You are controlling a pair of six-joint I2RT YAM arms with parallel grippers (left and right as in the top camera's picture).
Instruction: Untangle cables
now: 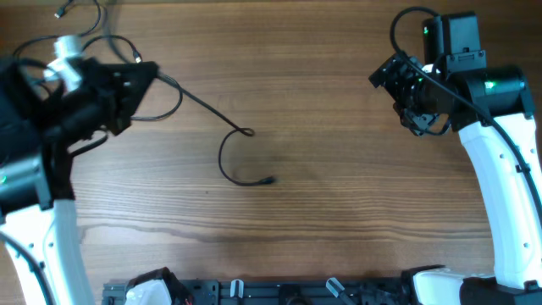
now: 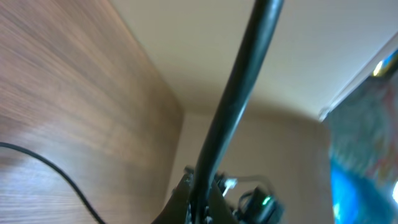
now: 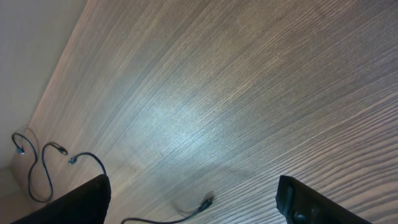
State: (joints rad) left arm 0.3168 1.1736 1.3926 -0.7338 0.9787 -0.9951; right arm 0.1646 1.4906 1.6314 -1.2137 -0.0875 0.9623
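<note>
Overhead, cable (image 1: 223, 161) curled loose, table (image 1: 356, 212) beneath

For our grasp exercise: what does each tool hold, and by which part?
Right tool: open, empty. A cable runs out from under the left tool, but whether it is gripped, and where, cannot be told.

Surface (image 1: 339, 203): brown wood-grain, matte. Black rail (image 1: 203, 294): runs along its near edge in the overhead view. Pale wall (image 2: 174, 43): plain beige, beyond the surface.
</note>
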